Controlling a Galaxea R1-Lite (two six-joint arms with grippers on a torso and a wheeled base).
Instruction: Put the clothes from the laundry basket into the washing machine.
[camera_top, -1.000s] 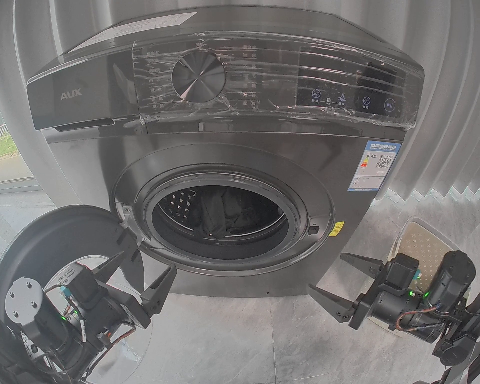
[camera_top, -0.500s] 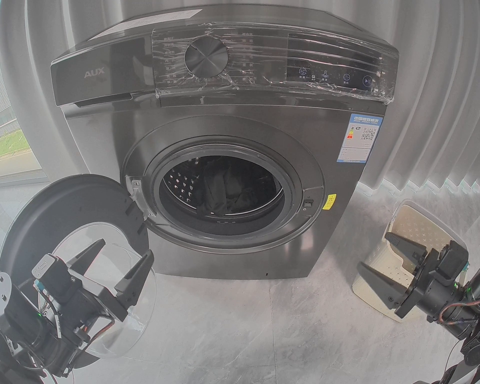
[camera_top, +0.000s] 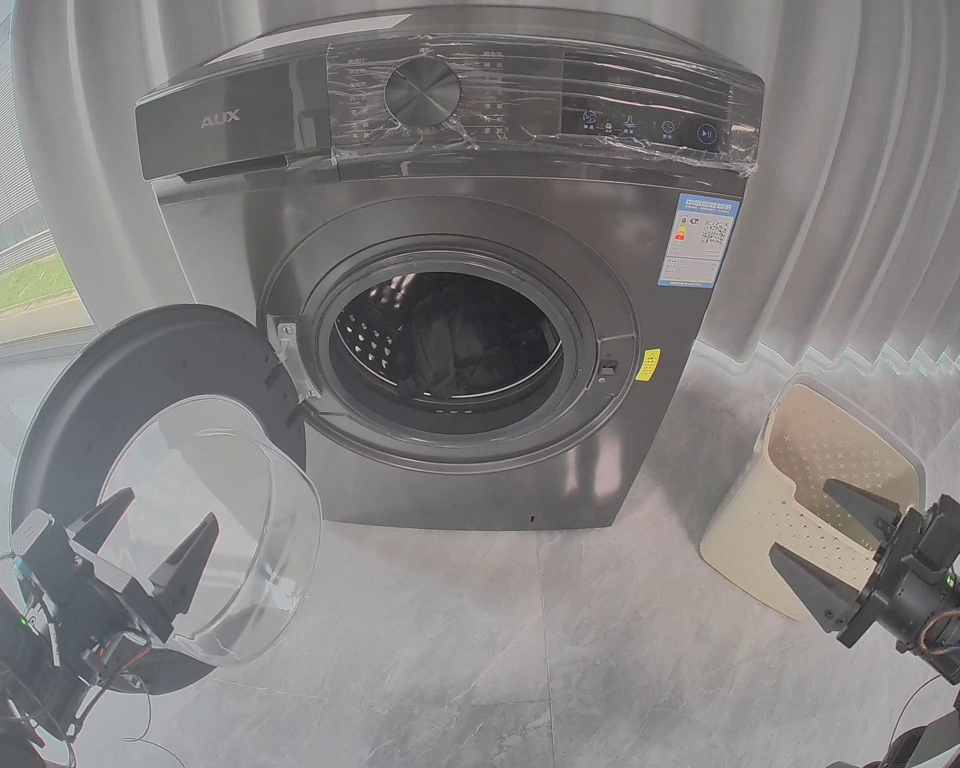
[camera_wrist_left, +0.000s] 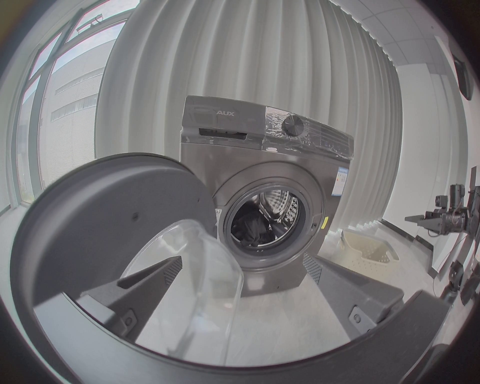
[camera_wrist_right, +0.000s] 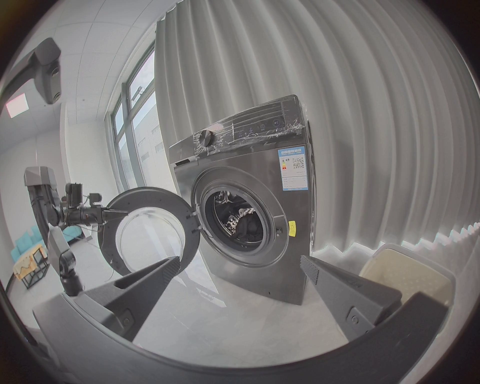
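You see dark clothes in the washing machine at frame centre, well apart from both wide-open claws: right claw by the laundry basket, left claw lower left.

Dark grey front-loading washing machine filling the upper centre of the head view, standing upright on the floor. Round door swung wide open toward the lower left, dark rim around a clear bulging window. Drum mouth uncovered at frame centre, with dark clothes heaped inside against the perforated steel wall. Cream laundry basket at lower right, upright on the floor near the machine's corner, rectangular, rounded edges, walls pierced with small holes, opening facing up.
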